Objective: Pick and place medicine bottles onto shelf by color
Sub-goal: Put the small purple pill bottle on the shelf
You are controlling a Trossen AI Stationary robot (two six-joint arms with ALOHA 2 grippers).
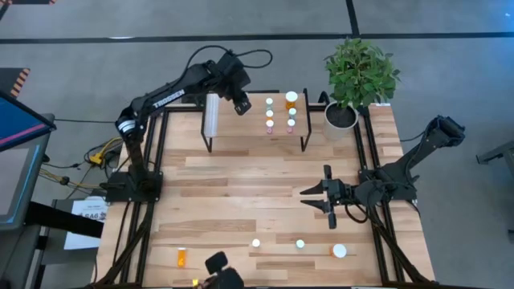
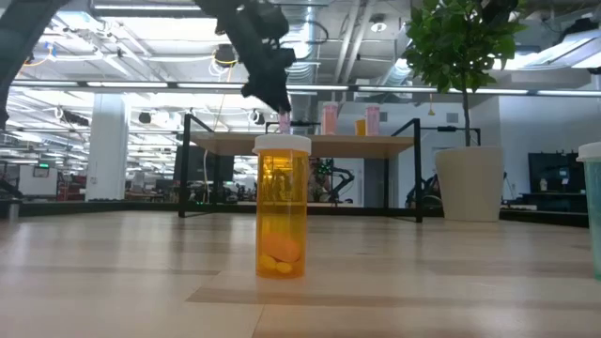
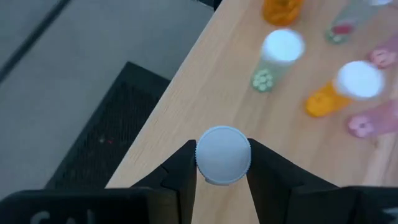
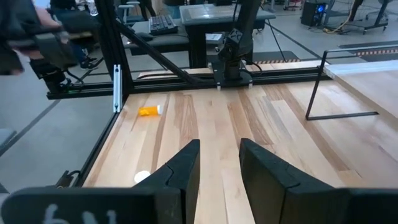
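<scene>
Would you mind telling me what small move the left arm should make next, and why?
Probably lower it a little and open. The left gripper is shut on a white-capped bottle over the shelf, clear of the bottles already standing there, such as the green one. The right gripper waits open above the table.

A: What are the arms built like?

B: Both are dark, near-black jointed links. The left arm (image 1: 173, 92) carries white lettering along its upper link and a pale ring at the joint near its base. A black cable loops from its wrist end.

A: And the right arm (image 1: 409, 160)?

B: Same dark finish, chunky rounded joints, no markings I can read.

A: The hands?

B: The right hand (image 4: 219, 163) has two matte black wedge-shaped fingers. The left hand (image 3: 222, 163) has the same black fingers, with squared inner faces.
</scene>
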